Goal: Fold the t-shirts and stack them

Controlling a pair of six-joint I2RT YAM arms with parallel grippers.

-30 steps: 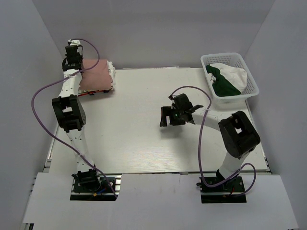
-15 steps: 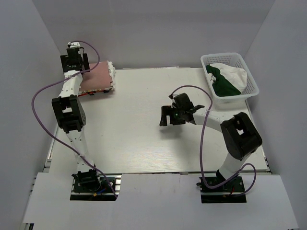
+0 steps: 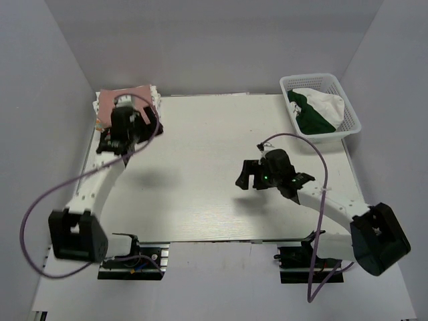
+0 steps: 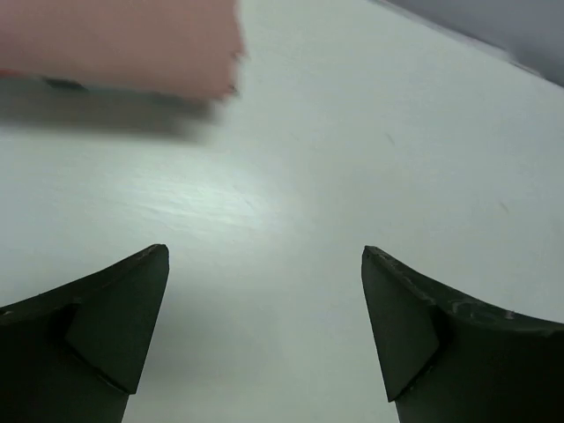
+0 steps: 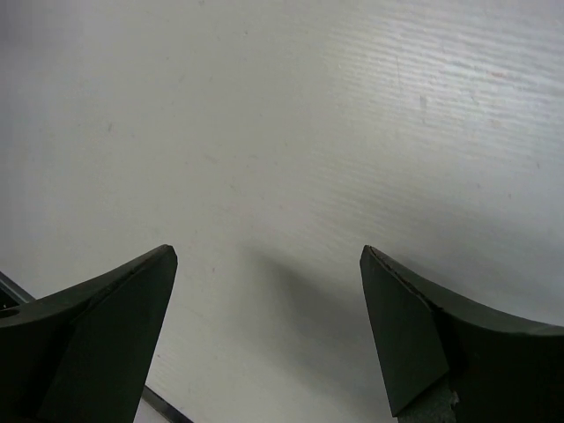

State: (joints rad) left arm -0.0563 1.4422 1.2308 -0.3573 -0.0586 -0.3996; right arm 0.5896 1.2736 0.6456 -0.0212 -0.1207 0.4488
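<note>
The dusty-pink shirt (image 3: 124, 99) lay folded at the far left corner of the bench (image 3: 200, 200), with white layered edges showing along its right side, seemingly the white shirt (image 3: 159, 101) underneath, though too little showed to be sure. In the top view the left arm's black wrist hung over the near part of this pile and hid it. The left pincer (image 4: 264, 254) was spread wide with nothing between its dark fingers (image 4: 115, 308). In its own camera only bare bench lay under it, and the blurred pink edge crossed the upper left corner, apart from the fingertips. The right pincer (image 5: 267, 251) was likewise spread and held nothing. It hovered over the bare right-middle of the bench, well apart from both the pile and the basket, its shadow falling on the pale surface below. A white plastic basket (image 3: 352, 124) stood at the far right corner, holding a crumpled white and dark green cloth (image 3: 314, 114). Purple cables (image 3: 30, 221) looped from each arm, the left one sweeping wide past the left edge of the bench. Plain grey walls (image 3: 221, 47) closed in the bench at the back and on both sides
</note>
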